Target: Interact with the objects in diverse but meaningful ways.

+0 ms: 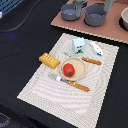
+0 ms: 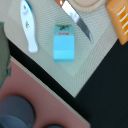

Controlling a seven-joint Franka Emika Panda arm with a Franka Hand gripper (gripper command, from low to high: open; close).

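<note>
Small light-blue carton flat on striped placemat, near its far edge, long axis roughly parallel to white-and-blue tube-like piece just beside. Orange-handled knife close on other side, not touching. Bread loaf on mat and red tomato on plate farther off. Grey pots beyond mat. Carton central beneath wrist camera; gripper itself out of view, fingers open

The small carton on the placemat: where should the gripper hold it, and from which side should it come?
Grip the small carton across its two long sides, near the middle, probably from straight above. It looks boxy with flat parallel faces, and free mat shows on both sides, the knife and the white-and-blue tube lying apart from it.
</note>
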